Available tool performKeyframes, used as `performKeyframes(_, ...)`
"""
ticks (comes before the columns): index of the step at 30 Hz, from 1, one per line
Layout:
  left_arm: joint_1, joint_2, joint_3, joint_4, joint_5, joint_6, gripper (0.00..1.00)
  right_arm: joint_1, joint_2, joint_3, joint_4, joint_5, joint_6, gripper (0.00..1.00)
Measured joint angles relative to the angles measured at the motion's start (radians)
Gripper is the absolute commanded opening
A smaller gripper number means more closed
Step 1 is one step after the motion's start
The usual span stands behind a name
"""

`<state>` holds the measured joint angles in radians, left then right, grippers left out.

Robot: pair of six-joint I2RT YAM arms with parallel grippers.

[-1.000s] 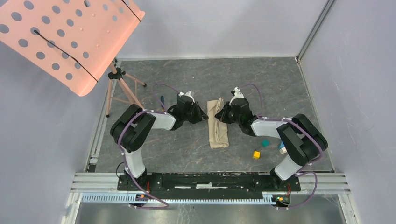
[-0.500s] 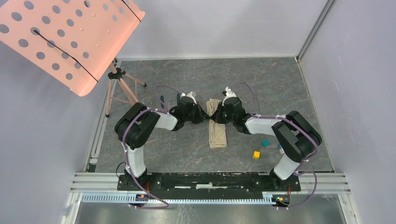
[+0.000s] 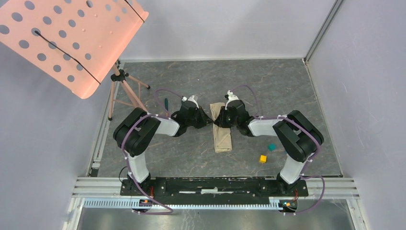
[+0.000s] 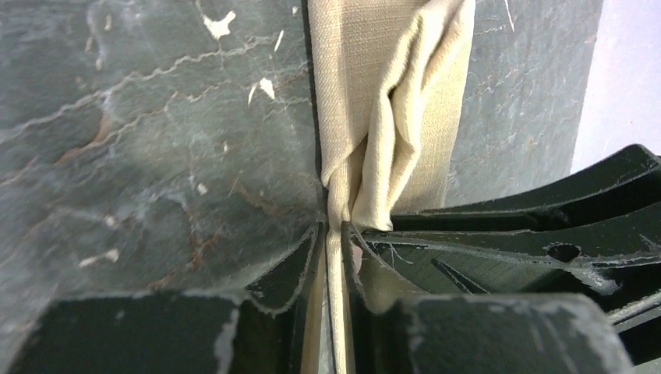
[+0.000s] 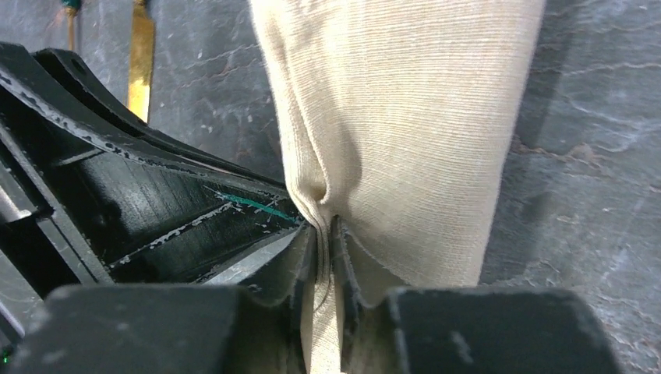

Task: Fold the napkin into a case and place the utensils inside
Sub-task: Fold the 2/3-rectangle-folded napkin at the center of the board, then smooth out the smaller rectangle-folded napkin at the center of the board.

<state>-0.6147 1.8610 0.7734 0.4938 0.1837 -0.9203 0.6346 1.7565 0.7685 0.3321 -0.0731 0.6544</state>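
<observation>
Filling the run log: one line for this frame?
stage: folding | left gripper: shut on napkin | right gripper: shut on napkin | utensils: outside napkin

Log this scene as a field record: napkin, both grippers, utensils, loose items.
napkin: folded into a narrow strip on the table, bunched near its far end
left gripper: shut on a fold of the napkin near its far end
right gripper: shut on the napkin, facing the left one
utensils: on the bare table, outside the napkin
loose items: yellow cube and teal cube, right of the napkin
</observation>
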Motion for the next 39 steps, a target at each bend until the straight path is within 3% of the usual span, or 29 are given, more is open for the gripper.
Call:
performKeyframes(4, 0.0, -0.079, -0.015, -0.089, -0.047, 0.025, 0.4, 0.0, 0.001, 0.004, 0.007, -0.02, -0.02, 0.34)
performKeyframes(8, 0.0, -0.191, -0.009, -0.185, -0.087, 0.084, 0.44, 0.001, -0.001, 0.018, -0.006, -0.037, -0.053, 0.42)
performKeyframes(10, 0.0, -0.226, 0.017, -0.238, -0.097, 0.109, 0.44, 0.003, -0.005, 0.023, -0.016, -0.044, -0.07, 0.46)
performKeyframes(15, 0.004, -0.227, 0.175, -0.375, -0.076, 0.177, 0.32, 0.005, -0.04, 0.025, -0.054, -0.084, -0.108, 0.49)
performKeyframes(20, 0.007, -0.131, 0.353, -0.411, -0.016, 0.19, 0.24, 0.005, -0.132, -0.039, -0.049, -0.115, -0.117, 0.46)
performKeyframes(24, 0.009, -0.015, 0.428, -0.424, 0.032, 0.19, 0.19, 0.005, -0.174, -0.105, -0.014, -0.156, -0.117, 0.29)
performKeyframes(26, 0.012, 0.04, 0.459, -0.446, 0.043, 0.19, 0.17, 0.005, -0.174, -0.134, 0.009, -0.179, -0.109, 0.26)
performKeyframes(39, 0.065, 0.233, 0.623, -0.596, 0.057, 0.302, 0.1, 0.004, -0.198, -0.258, 0.076, -0.266, -0.125, 0.27)
